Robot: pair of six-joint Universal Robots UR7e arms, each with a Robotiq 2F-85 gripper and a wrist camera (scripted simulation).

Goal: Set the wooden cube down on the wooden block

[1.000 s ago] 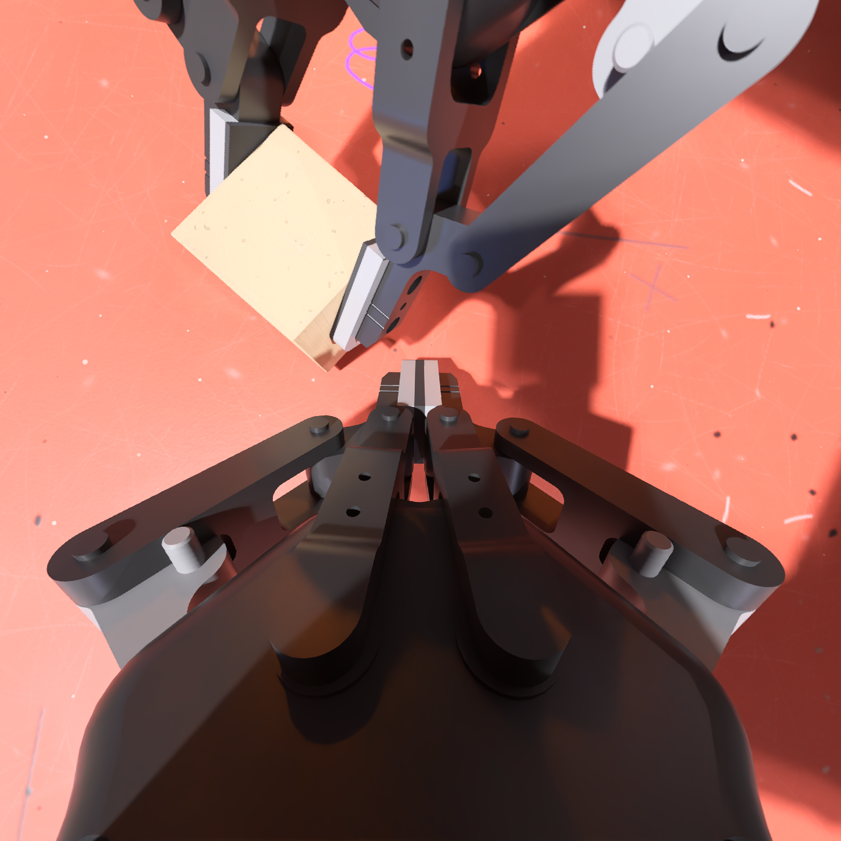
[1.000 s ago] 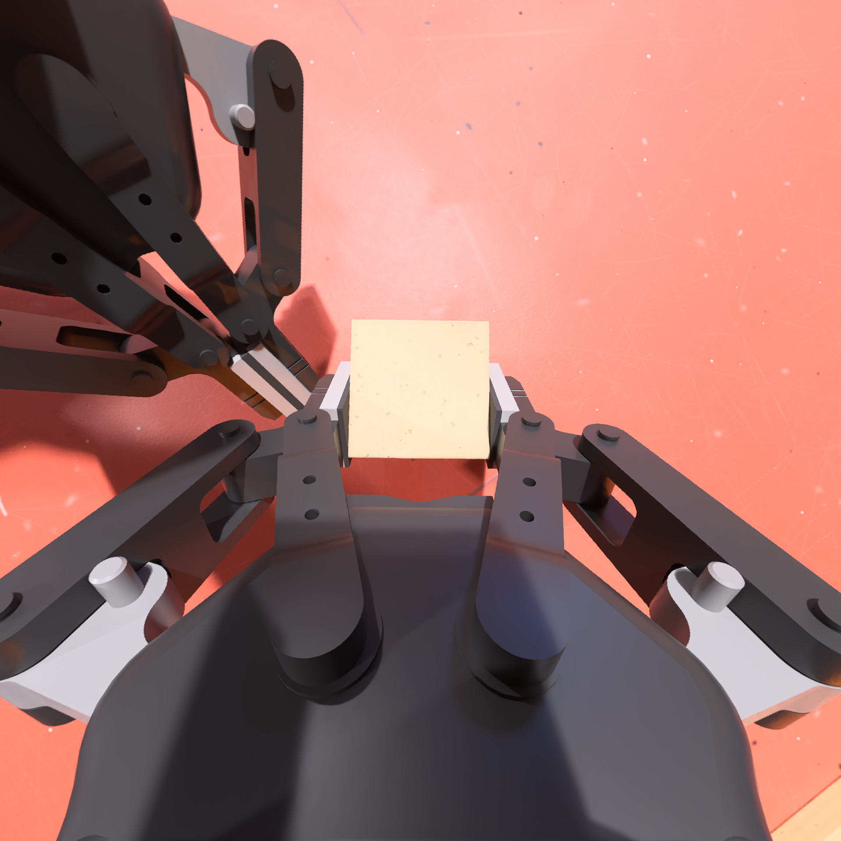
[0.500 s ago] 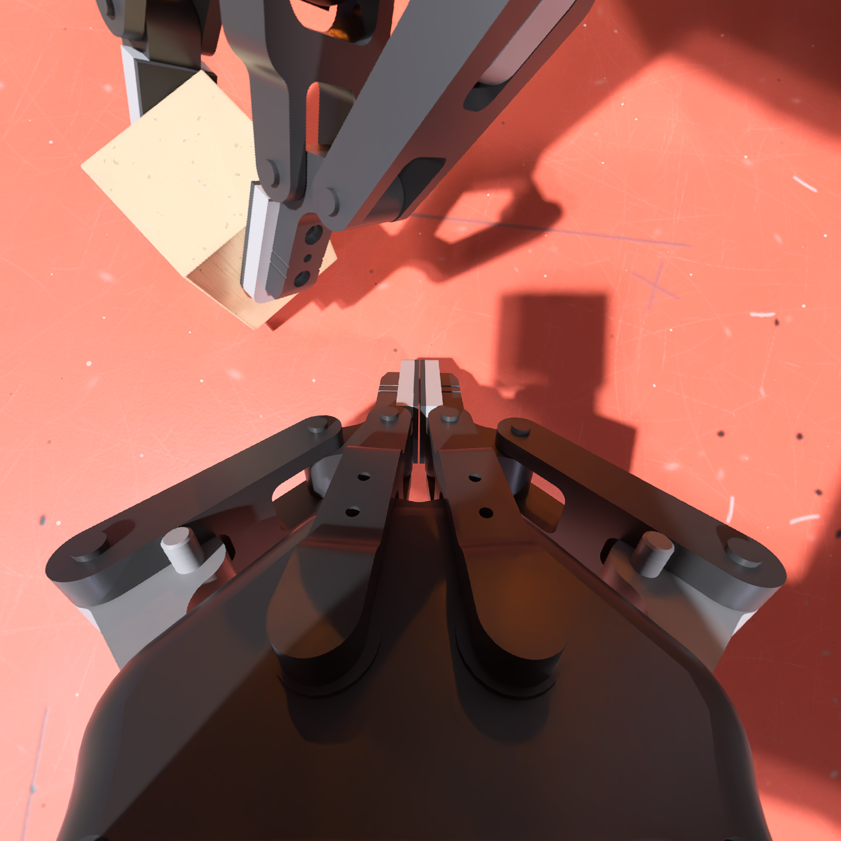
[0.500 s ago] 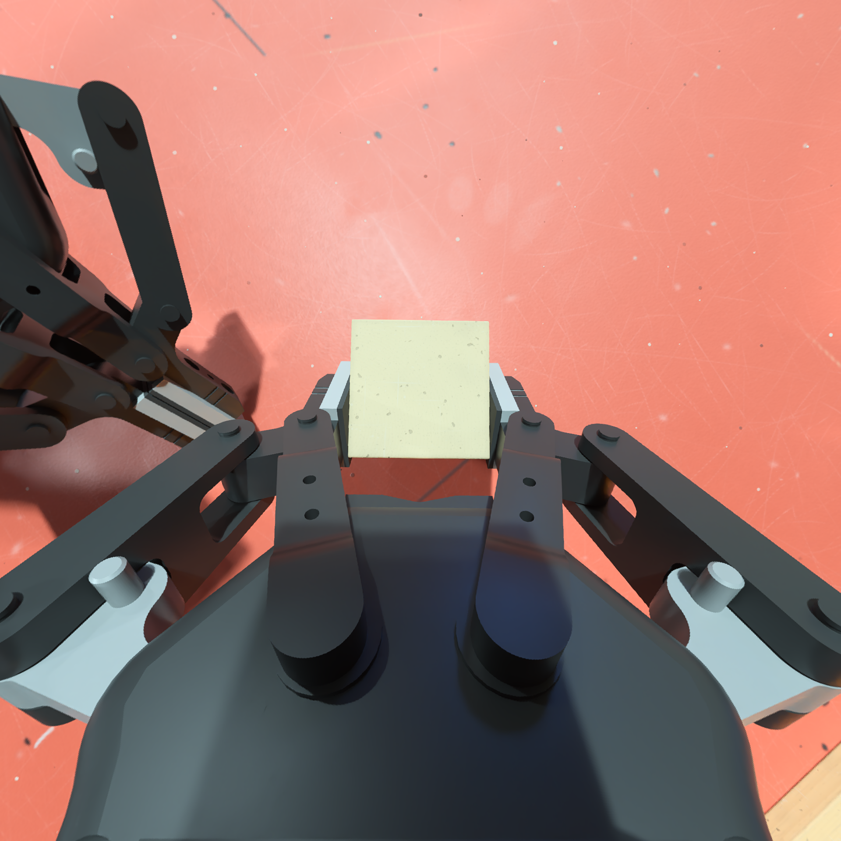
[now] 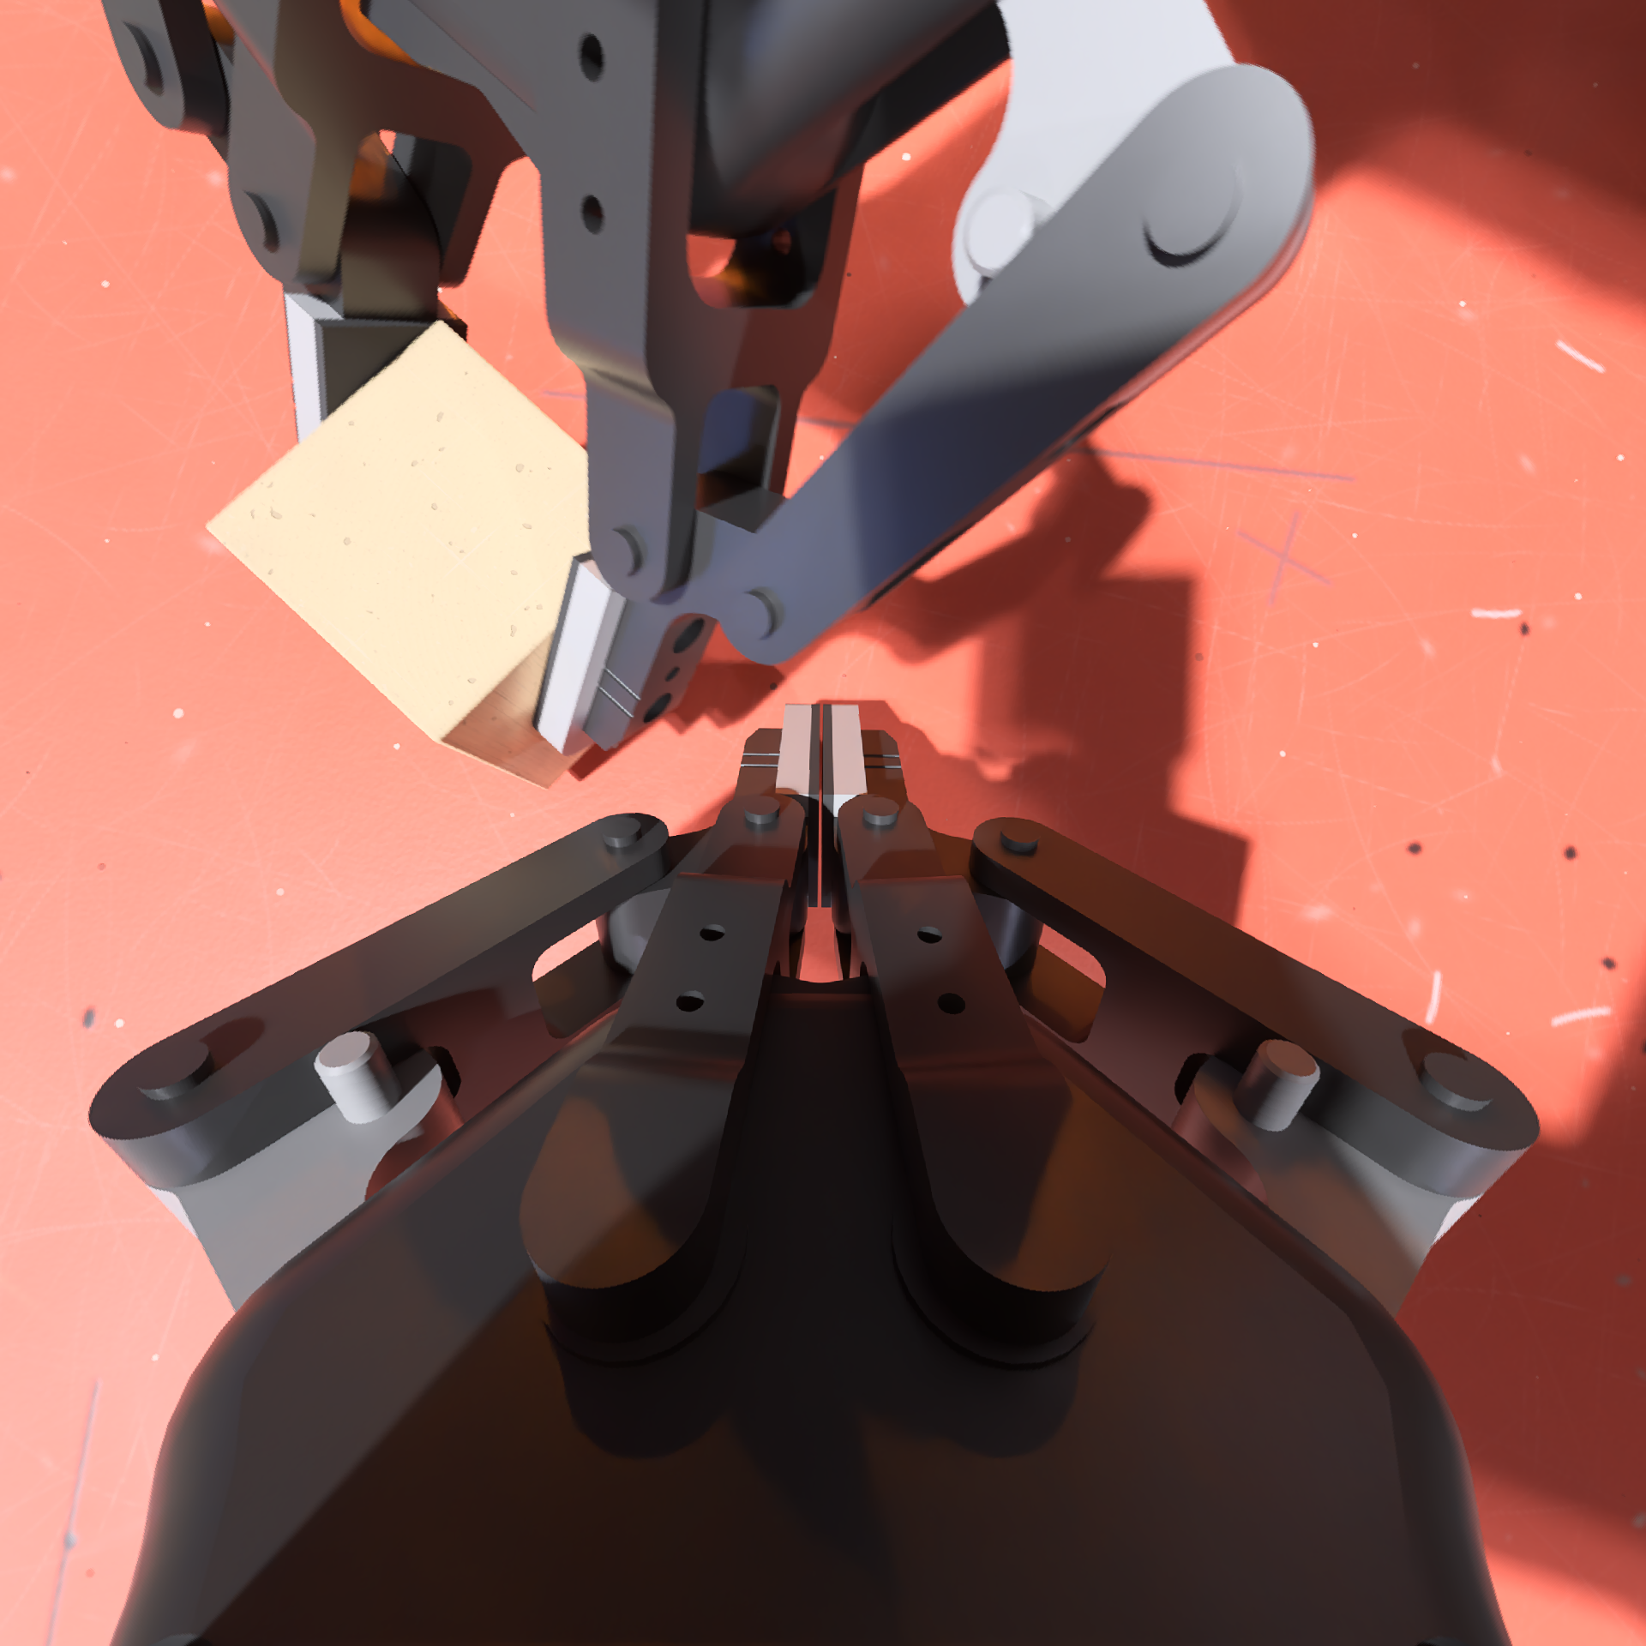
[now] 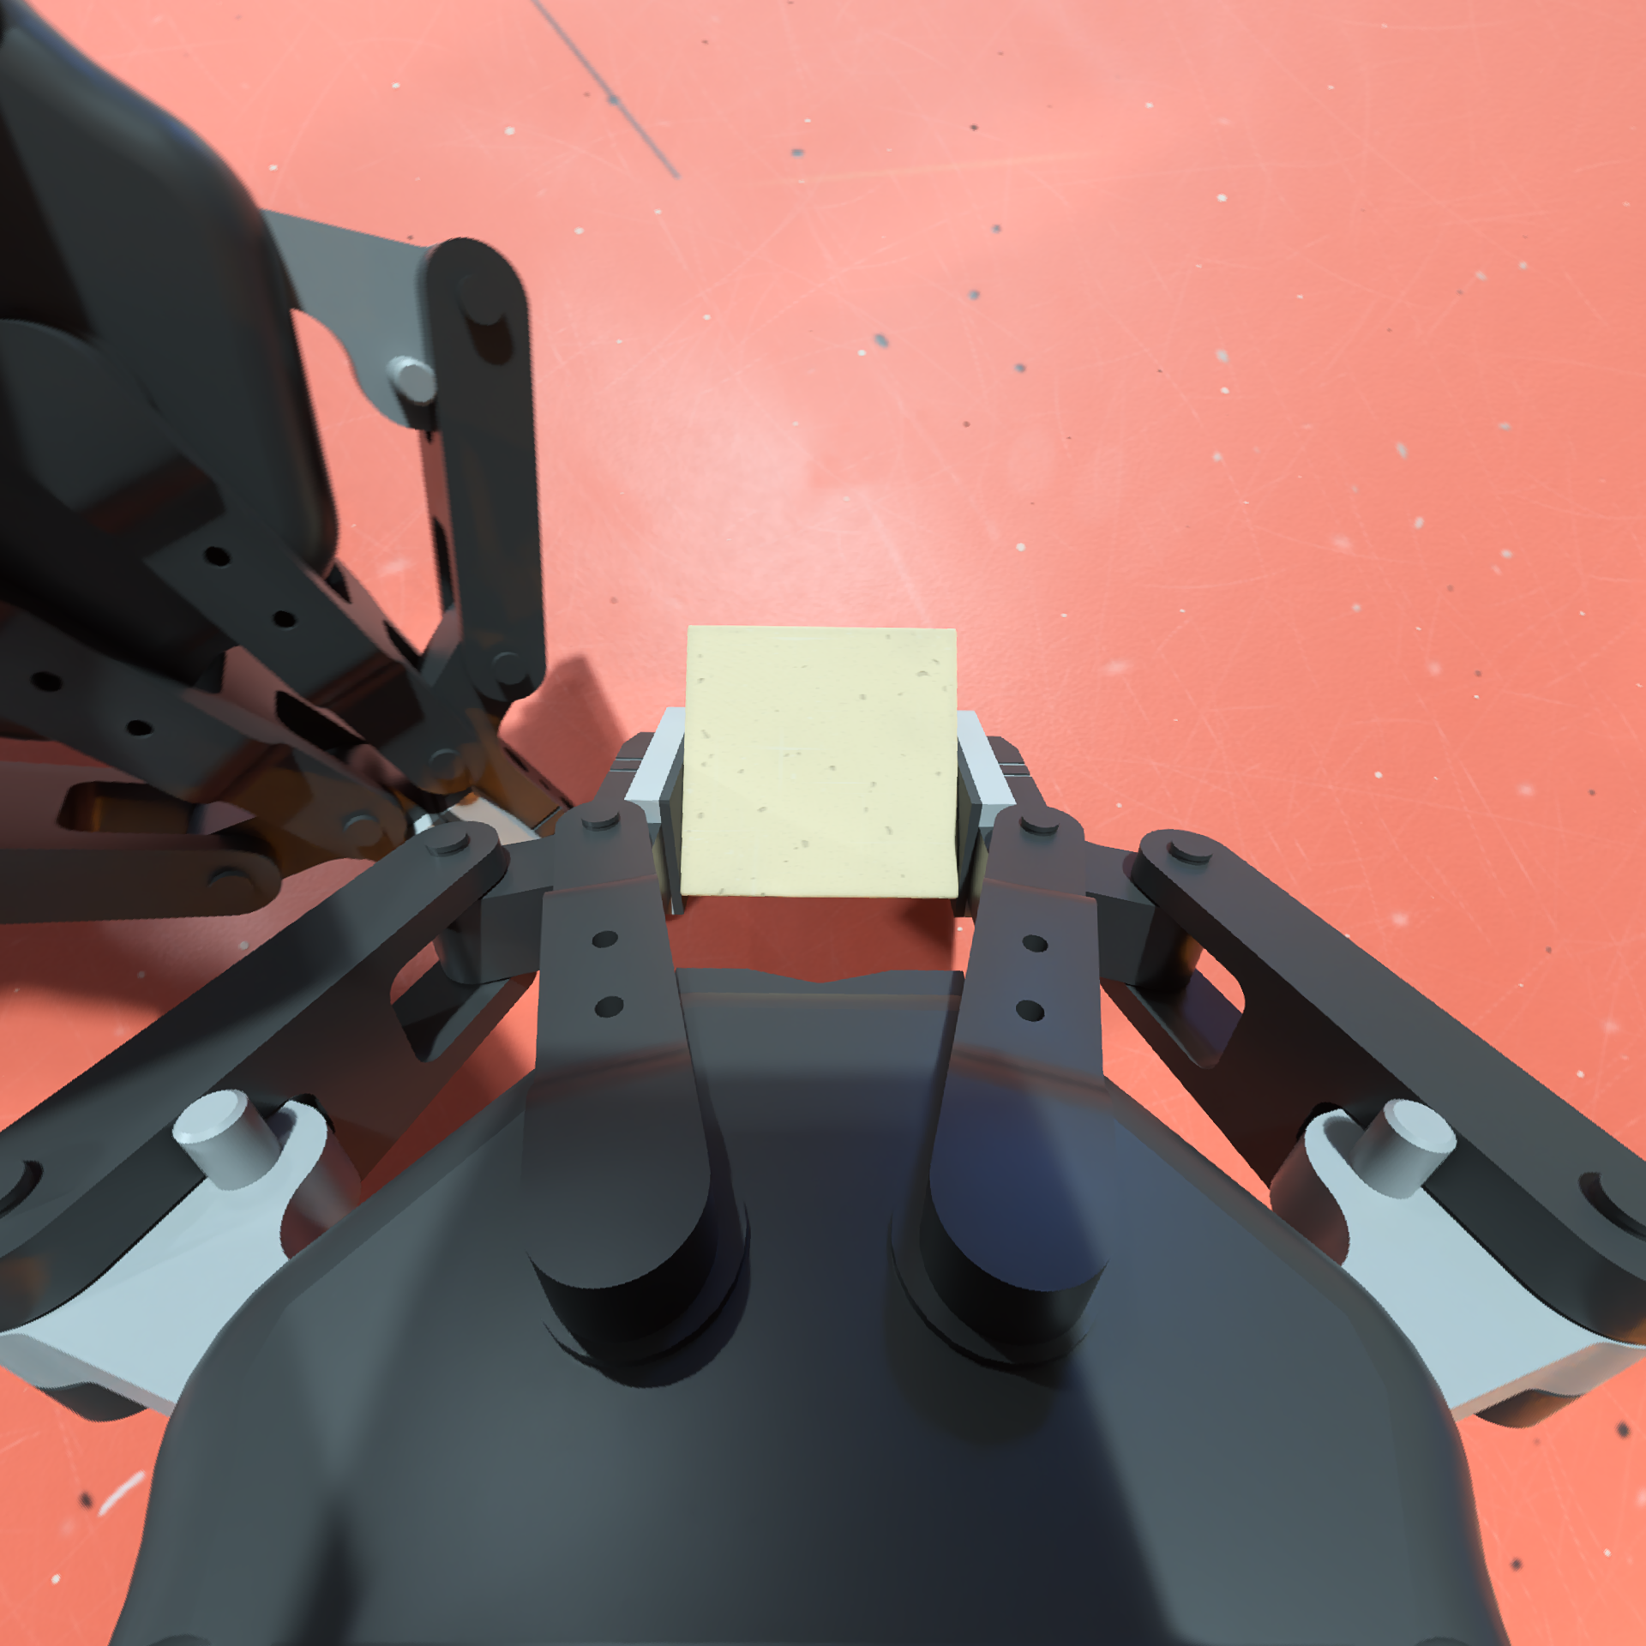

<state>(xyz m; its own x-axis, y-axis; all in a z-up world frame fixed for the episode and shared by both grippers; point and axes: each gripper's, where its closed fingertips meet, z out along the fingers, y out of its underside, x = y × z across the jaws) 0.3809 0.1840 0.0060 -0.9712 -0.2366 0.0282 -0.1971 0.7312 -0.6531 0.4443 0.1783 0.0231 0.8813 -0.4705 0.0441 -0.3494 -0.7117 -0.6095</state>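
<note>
My right gripper point(image 6: 819, 775) is shut on a pale wooden cube point(image 6: 819, 712), one pad on each side face, and holds it above the red table top point(image 6: 1158, 356). In the left wrist view the cube point(image 5: 401, 543) hangs at the upper left, tilted corner-on, between the right gripper's point(image 5: 436, 588) fingers. My left gripper point(image 5: 819, 739) is shut and empty, its tips close beside the right gripper's near finger point(image 5: 579, 668). It also shows at the left of the right wrist view point(image 6: 485, 815), partly hidden. No other wooden block shows in either view.
The scratched, speckled red table top point(image 5: 1336, 802) fills both views. The shadows of both arms fall across it at the right point(image 5: 1113, 668). The two grippers are very close together.
The right gripper with the cube first swung away to the upper left in the left wrist view, then came back closer to the left gripper's tips. The left gripper stayed shut.
</note>
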